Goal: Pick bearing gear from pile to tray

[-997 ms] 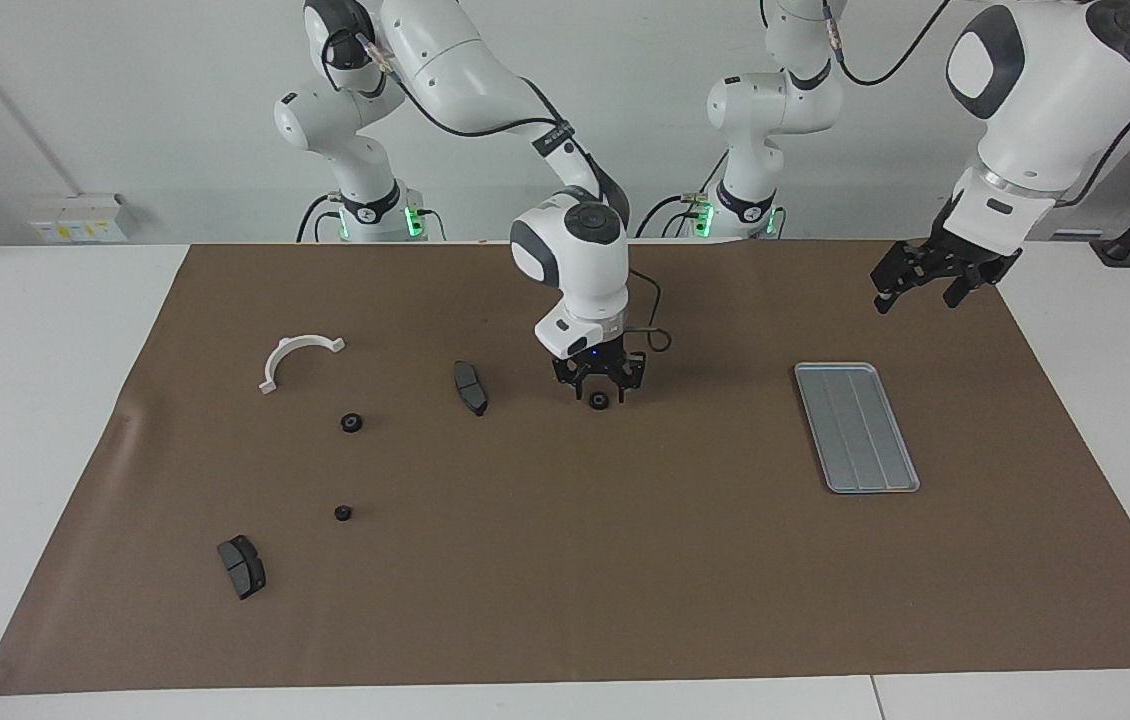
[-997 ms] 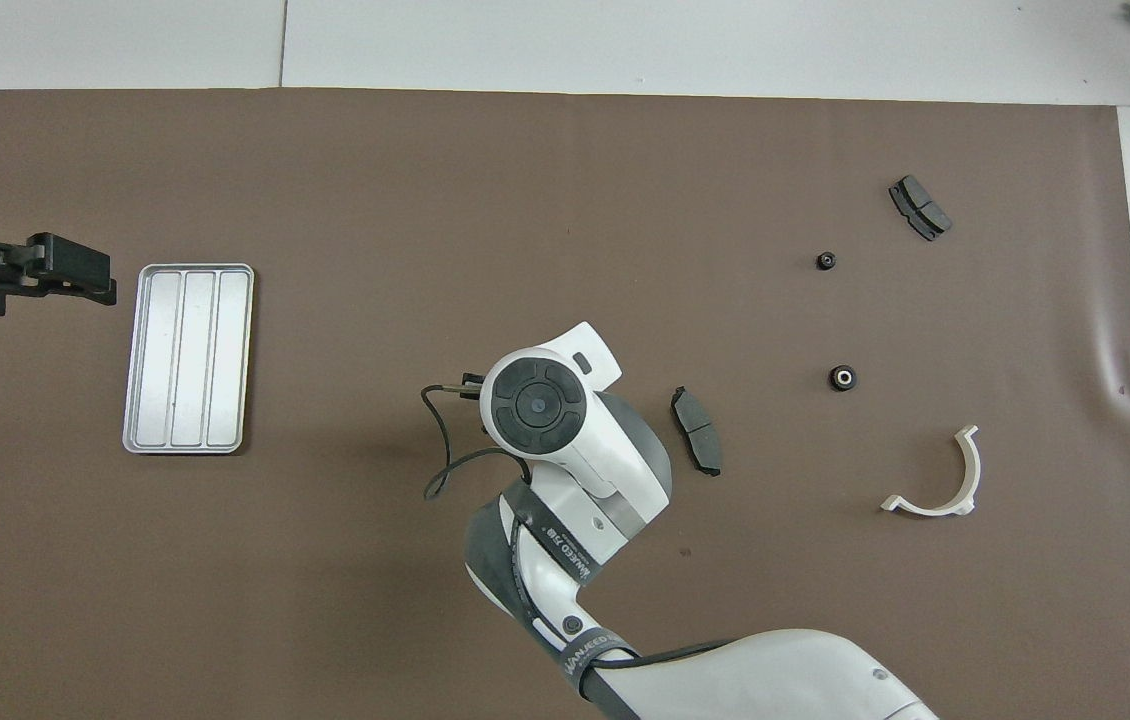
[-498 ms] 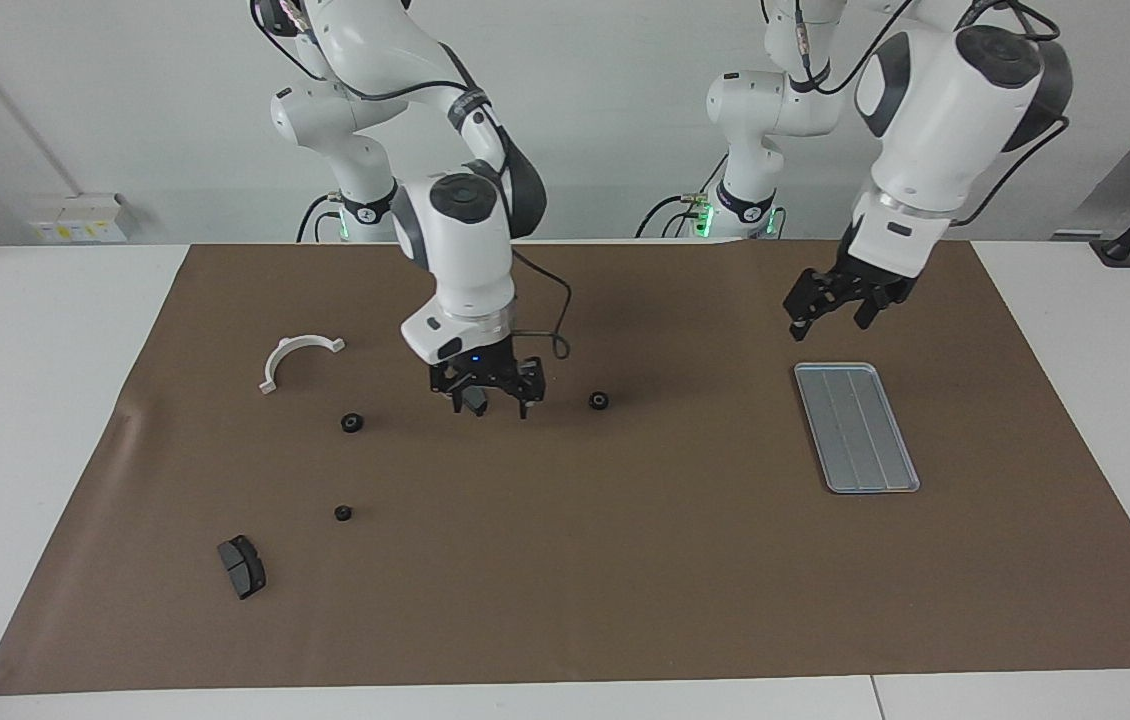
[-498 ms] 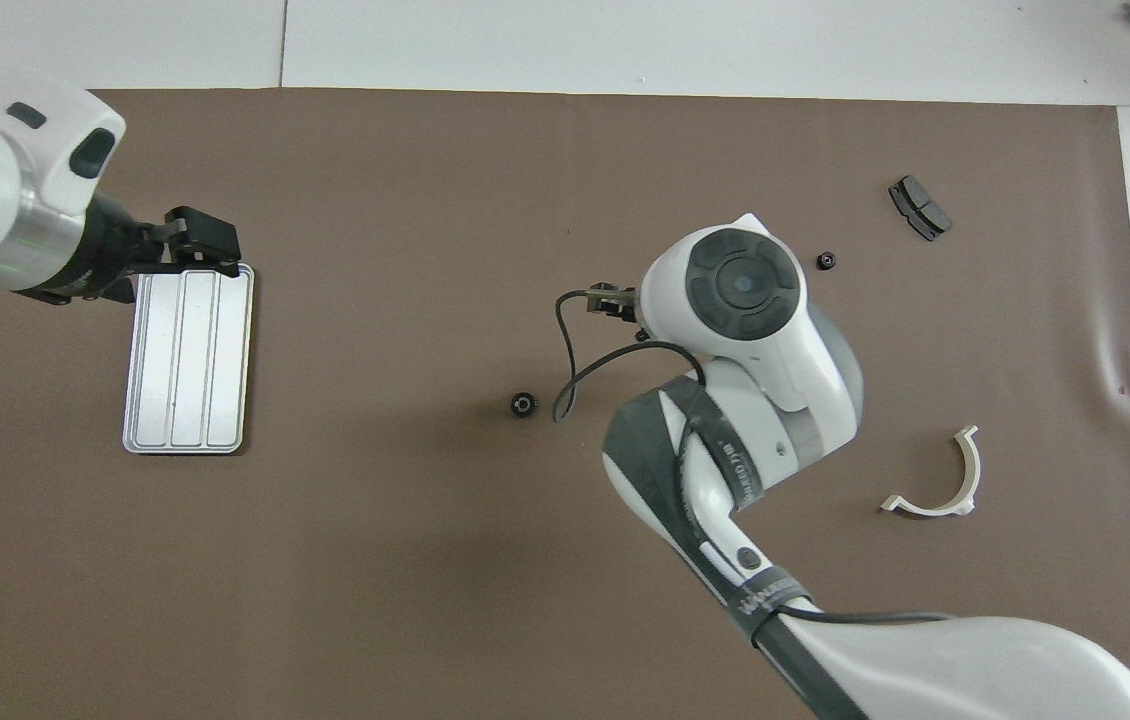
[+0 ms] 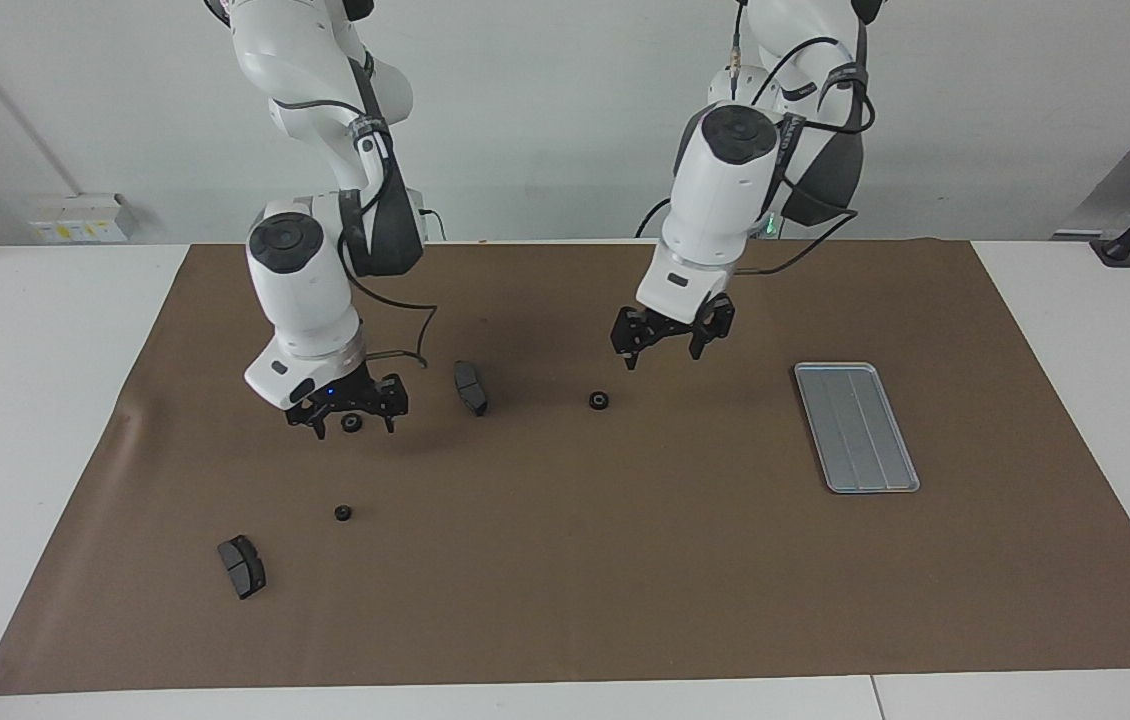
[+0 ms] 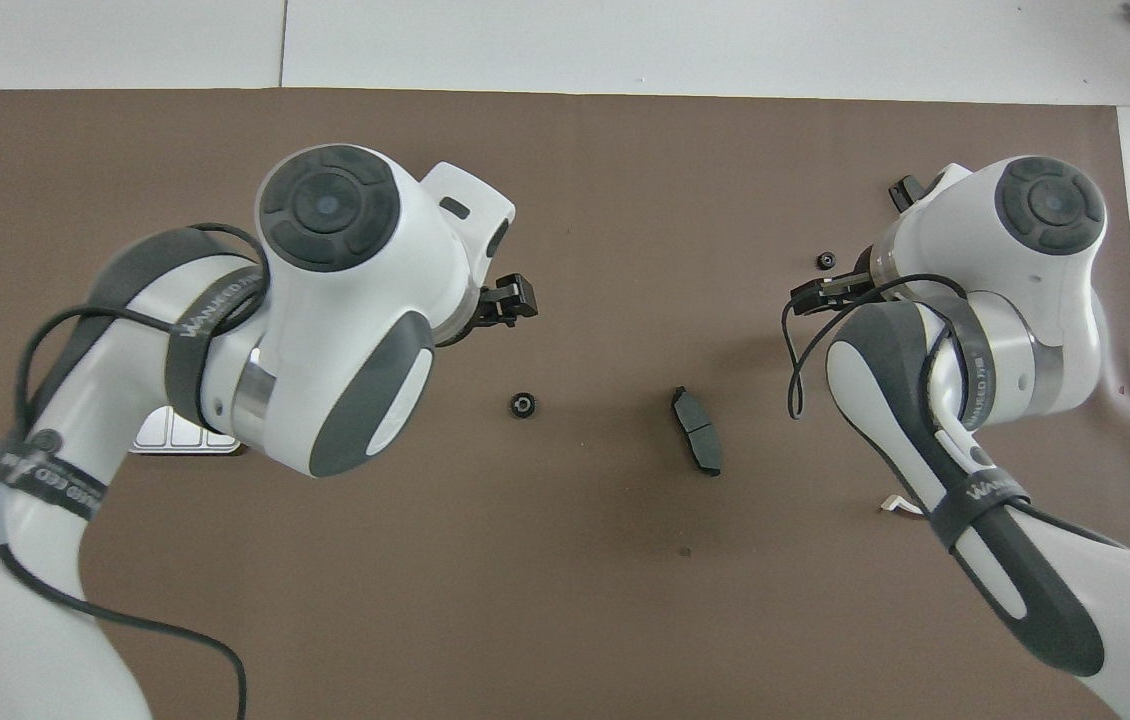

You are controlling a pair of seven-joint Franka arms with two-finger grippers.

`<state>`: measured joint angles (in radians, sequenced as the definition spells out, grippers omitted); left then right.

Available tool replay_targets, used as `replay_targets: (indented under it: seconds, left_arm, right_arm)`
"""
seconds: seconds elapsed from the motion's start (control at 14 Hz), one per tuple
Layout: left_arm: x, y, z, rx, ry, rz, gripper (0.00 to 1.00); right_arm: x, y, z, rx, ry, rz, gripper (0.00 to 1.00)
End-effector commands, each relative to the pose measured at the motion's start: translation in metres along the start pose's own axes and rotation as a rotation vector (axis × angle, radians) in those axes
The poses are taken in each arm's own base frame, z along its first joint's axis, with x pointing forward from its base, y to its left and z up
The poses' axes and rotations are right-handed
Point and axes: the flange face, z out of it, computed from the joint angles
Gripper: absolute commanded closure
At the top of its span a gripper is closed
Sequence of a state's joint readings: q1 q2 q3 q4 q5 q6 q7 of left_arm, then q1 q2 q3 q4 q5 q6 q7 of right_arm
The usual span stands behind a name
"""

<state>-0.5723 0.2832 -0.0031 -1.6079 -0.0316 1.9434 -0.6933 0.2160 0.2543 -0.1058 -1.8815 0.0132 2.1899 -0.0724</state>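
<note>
Brown paper covered most of the white table [image 5: 45,330], and the small parts lay scattered across it. At the left arm's end sat the silver-grey tray [image 5: 856,427], grooved lengthwise, with nothing in it. One black bearing gear [image 5: 599,401] rested alone on the paper about midway along the table, between the tray and the rest of the pile.

Hanging in the air over the paper close to that lone gear was the left gripper [image 5: 671,341], fingers spread apart and holding nothing. It was clearly raised off the surface and not touching the gear.

Toward the right arm's end, the right gripper [image 5: 350,415] was over the paper, its fingers released wide near a second bearing gear [image 5: 351,423]. The fingertips did not touch that gear, but I could not tell whether they touched the paper.

Just beside it, toward the middle of the table, lay a dark grey curved pad [image 5: 470,387]. A third, smaller gear [image 5: 343,513] sat farther from the robots than the right gripper, and a second curved pad [image 5: 241,567] lay farther out again, near the paper's edge. From overhead, only a tip of the white half-ring bracket [image 6: 893,505] showed past the right arm.
</note>
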Motion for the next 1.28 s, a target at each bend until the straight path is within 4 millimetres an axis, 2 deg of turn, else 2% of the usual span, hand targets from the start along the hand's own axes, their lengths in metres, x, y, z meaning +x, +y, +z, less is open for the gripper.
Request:
replay_targets:
  seconds: [0.0, 0.07, 0.36, 0.5, 0.71, 0.93, 1.14, 1.21]
  left_arm:
    - [-0.011, 0.040, 0.076, 0.039, 0.049, -0.034, 0.00]
    - [-0.016, 0.036, 0.092, 0.033, 0.055, -0.031, 0.00]
    - [-0.038, 0.024, 0.132, 0.022, 0.063, -0.001, 0.00]
    - [-0.053, 0.018, 0.145, 0.010, 0.071, 0.030, 0.00]
    - [-0.071, 0.016, 0.155, 0.009, 0.068, 0.051, 0.00]
    - [-0.082, 0.020, 0.159, 0.007, 0.066, 0.070, 0.02]
    - [-0.084, 0.018, 0.163, -0.004, 0.076, 0.080, 0.11]
    - [-0.086, 0.017, 0.166, -0.006, 0.078, 0.086, 0.13]
  right_arm:
    - [-0.039, 0.014, 0.022, 0.066, 0.011, -0.116, 0.00]
    - [-0.049, 0.022, 0.032, 0.068, 0.006, -0.134, 0.00]
    - [-0.077, 0.020, 0.068, 0.066, 0.007, -0.162, 0.00]
    - [-0.086, 0.019, 0.078, 0.067, -0.003, -0.172, 0.00]
    - [-0.091, 0.020, 0.081, 0.067, -0.004, -0.187, 0.00]
    - [-0.096, 0.024, 0.087, 0.069, -0.015, -0.203, 0.14]
    - [-0.101, 0.024, 0.093, 0.061, 0.003, -0.202, 0.23]
    - [-0.100, 0.024, 0.093, 0.060, 0.005, -0.202, 0.35]
